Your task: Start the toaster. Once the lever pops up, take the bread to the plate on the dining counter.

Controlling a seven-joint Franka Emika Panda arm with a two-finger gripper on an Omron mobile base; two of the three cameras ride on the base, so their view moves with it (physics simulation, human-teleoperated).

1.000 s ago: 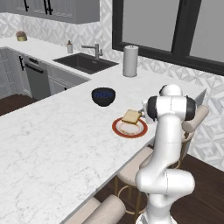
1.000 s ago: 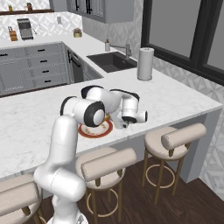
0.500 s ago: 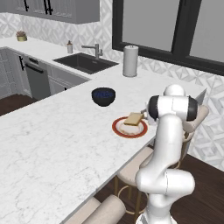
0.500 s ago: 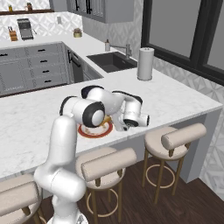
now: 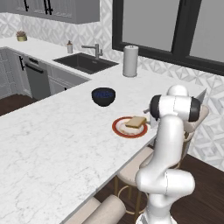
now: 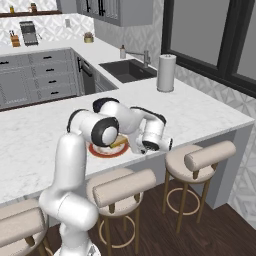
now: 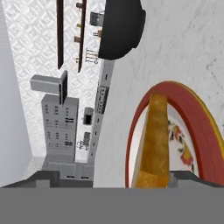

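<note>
The bread point(image 5: 136, 122) lies on the plate point(image 5: 119, 130) near the front edge of the dining counter point(image 5: 52, 144). In the hand view the bread point(image 7: 153, 140) shows edge-on, its golden crust toward me, inside the plate's red rim point(image 7: 205, 127). My gripper point(image 7: 116, 178) is open, fingers wide on either side of the slice, one still touching it. From the right base view, the gripper point(image 6: 134, 146) reaches low over the plate point(image 6: 100, 151) from the stool side. Whether the small grey box on the far back counter point(image 6: 28, 31) is the toaster, I cannot tell.
A dark blue bowl point(image 5: 103, 96) stands just behind the plate. Further back are a paper towel roll point(image 5: 130, 61) and a sink with tap point(image 5: 85, 62). Padded stools point(image 6: 200, 157) line the counter's front edge below my arm.
The fingers have spread wide and let go of the bread. The slice, held tilted above the plate before, now rests on it.
</note>
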